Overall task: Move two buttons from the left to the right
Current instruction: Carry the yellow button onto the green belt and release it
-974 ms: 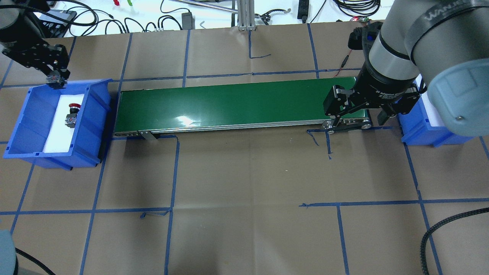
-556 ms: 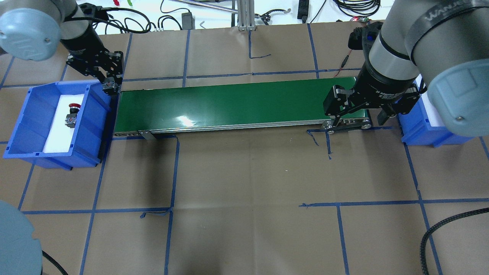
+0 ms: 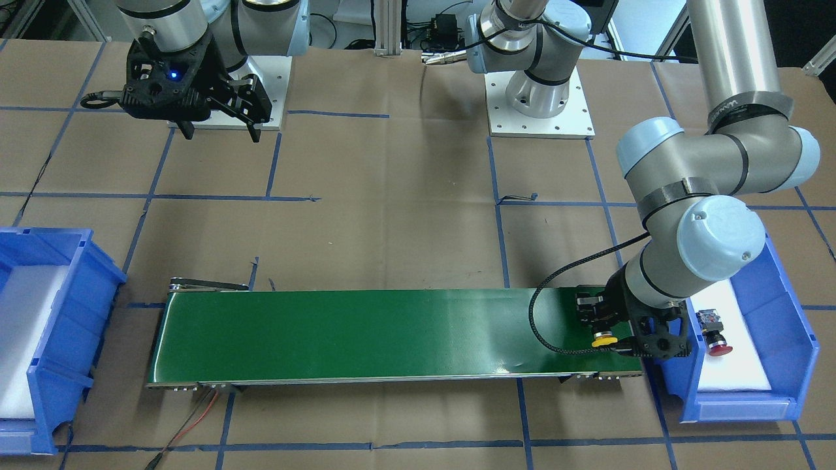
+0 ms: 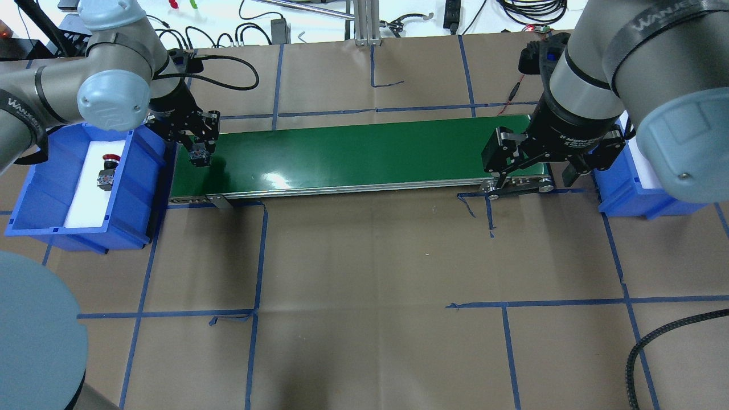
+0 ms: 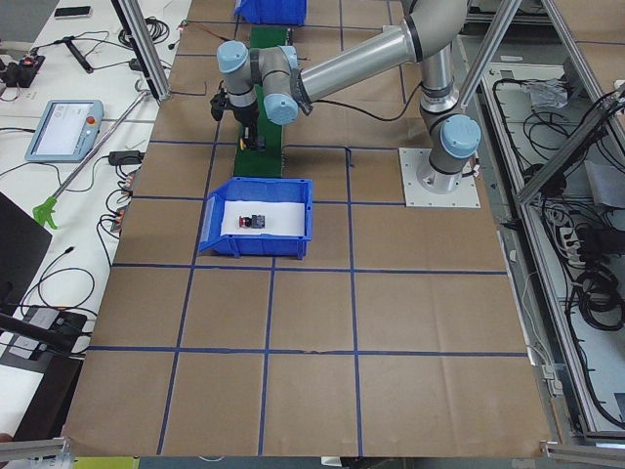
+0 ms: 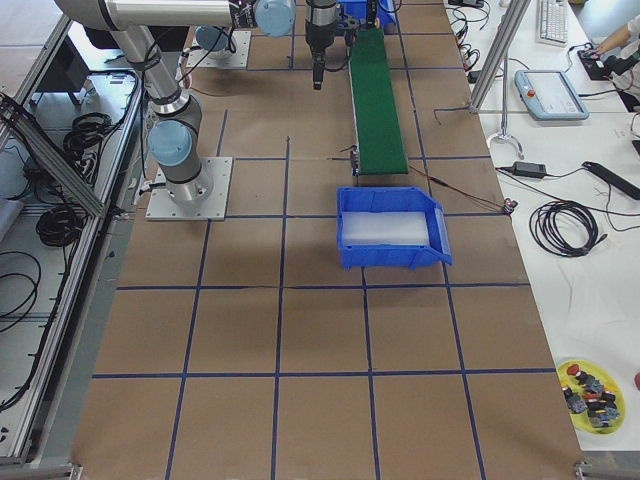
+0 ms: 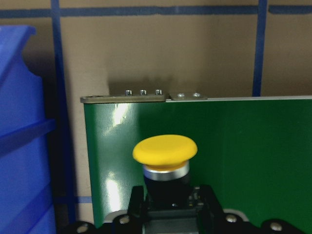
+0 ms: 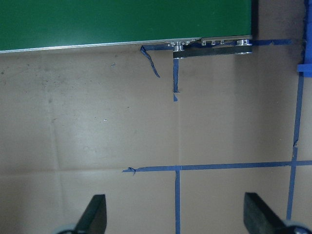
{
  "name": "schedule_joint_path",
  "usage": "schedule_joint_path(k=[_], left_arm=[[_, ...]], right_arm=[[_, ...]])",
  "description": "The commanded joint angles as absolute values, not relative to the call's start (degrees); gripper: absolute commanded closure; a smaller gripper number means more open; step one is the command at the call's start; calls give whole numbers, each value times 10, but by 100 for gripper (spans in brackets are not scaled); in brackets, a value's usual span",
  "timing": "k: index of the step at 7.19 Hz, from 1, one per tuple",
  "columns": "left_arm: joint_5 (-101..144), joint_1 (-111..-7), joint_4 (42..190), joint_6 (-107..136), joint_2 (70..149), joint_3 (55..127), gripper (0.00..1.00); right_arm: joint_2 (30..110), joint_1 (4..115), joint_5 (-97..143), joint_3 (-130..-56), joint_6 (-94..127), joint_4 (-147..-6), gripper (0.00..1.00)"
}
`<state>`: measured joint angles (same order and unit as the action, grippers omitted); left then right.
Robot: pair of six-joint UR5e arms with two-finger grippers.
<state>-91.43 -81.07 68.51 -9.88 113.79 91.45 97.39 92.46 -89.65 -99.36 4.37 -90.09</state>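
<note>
My left gripper [image 4: 199,152] is shut on the yellow button [image 7: 165,151], held by its black body over the left end of the green conveyor belt [image 4: 364,154]. The yellow cap also shows in the front-facing view [image 3: 604,341]. I cannot tell whether the button touches the belt. The red button [image 4: 108,165] lies on white foam in the left blue bin [image 4: 136,188]. It also shows in the front-facing view [image 3: 716,338]. My right gripper [image 4: 535,173] is open and empty, hanging by the belt's right end near its front edge. Its fingers [image 8: 92,217] frame bare brown paper.
The right blue bin [image 4: 626,196] with white foam stands just past the belt's right end, partly hidden by my right arm. Brown paper with blue tape lines covers the table [image 4: 364,285]. A cable [image 4: 655,341] lies at the front right.
My left arm has swung right with the yellow button, from over the left bin's far corner to over the belt's left end. The right arm has not moved.
</note>
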Motion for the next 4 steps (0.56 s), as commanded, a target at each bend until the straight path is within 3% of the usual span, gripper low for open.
schedule_joint_path(k=[1,2,3,4], left_arm=[[-911,-813,669,-104,1148,934,100],[-911,-816,668,-105,1150,933,98],[-911,-818,666,-105,1150,931,27],[-911,-818,666,-101,1146,927,0]], right_arm=[[974,925,-896,-994,43,-901,0],[974,925,-896,-994,43,-901,0],[974,925,-896,-994,43,-901,0],[974,925,-896,-994,43,-902,0]])
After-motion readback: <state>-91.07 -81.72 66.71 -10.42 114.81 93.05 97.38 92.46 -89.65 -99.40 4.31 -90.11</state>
